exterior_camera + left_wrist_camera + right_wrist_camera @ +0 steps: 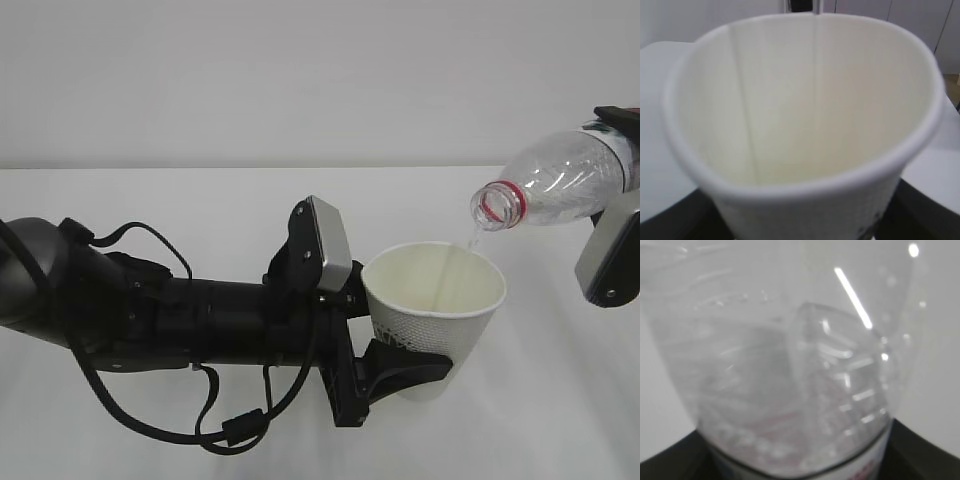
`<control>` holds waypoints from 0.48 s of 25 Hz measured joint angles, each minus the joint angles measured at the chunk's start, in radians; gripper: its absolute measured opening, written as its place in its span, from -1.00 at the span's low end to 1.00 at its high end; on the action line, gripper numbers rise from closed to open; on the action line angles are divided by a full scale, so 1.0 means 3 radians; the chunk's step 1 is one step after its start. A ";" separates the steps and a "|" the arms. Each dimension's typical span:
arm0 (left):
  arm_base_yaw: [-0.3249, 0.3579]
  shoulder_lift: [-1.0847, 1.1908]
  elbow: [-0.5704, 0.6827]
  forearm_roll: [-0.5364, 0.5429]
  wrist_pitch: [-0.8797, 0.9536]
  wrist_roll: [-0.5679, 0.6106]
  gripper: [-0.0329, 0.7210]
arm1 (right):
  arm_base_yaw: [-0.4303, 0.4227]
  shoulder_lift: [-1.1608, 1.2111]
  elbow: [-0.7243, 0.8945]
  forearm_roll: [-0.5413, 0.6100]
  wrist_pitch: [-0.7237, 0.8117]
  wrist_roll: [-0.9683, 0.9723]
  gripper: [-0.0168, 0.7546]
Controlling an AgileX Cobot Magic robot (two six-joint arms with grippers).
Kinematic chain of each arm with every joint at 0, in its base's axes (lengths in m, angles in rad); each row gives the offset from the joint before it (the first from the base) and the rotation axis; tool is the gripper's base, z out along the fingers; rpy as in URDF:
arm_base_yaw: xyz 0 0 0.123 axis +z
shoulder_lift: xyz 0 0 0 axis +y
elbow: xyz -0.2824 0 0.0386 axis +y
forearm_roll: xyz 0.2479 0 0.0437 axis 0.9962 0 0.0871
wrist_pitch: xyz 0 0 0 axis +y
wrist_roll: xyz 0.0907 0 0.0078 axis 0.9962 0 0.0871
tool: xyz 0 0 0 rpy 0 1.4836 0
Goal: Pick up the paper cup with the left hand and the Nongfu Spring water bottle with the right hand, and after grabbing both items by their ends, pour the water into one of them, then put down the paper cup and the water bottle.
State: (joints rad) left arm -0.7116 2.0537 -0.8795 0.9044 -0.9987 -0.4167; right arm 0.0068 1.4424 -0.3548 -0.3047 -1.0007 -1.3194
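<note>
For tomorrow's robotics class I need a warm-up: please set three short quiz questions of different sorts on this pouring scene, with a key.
1. True or false: the bottle is tilted with its open mouth above the paper cup.
2. Which gripper holds the cup? A) left B) right
3. Fill in: a thin stream of ____ falls from the bottle's mouth into the cup.

Key: 1 true; 2 A, the left gripper clamps its lower part; 3 water.
</note>
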 joint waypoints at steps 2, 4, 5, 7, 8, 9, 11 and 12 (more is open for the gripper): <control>0.0000 0.0000 0.0000 0.0000 0.0000 0.0000 0.47 | 0.0000 0.0000 0.0000 0.0000 -0.0005 0.0000 0.30; 0.0000 0.0000 0.0000 0.0000 0.0000 0.0000 0.47 | 0.0000 0.0000 0.0000 0.0000 -0.0005 0.0000 0.30; 0.0000 0.0000 0.0000 0.0000 0.0000 0.0000 0.47 | 0.0000 0.0000 0.0000 0.0000 -0.0005 -0.0007 0.30; 0.0000 0.0000 0.0000 0.0000 0.0000 0.0000 0.47 | 0.0000 0.0000 0.0000 0.0000 -0.0005 -0.0013 0.30; 0.0000 0.0000 0.0000 0.0000 0.0000 0.0000 0.47 | 0.0000 0.0000 0.0000 0.0000 -0.0005 -0.0020 0.30; 0.0000 0.0000 0.0000 0.0000 0.0000 0.0000 0.47 | 0.0000 0.0000 0.0000 0.0000 -0.0005 -0.0028 0.30; 0.0000 0.0000 0.0000 0.0000 0.0000 0.0000 0.47 | 0.0000 0.0000 0.0000 0.0000 -0.0008 -0.0036 0.30; 0.0000 0.0000 0.0000 0.0000 0.0000 0.0000 0.47 | 0.0000 0.0000 0.0000 0.0000 -0.0008 -0.0036 0.30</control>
State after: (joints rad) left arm -0.7116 2.0537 -0.8795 0.9044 -0.9987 -0.4167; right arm 0.0068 1.4424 -0.3548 -0.3047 -1.0030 -1.3301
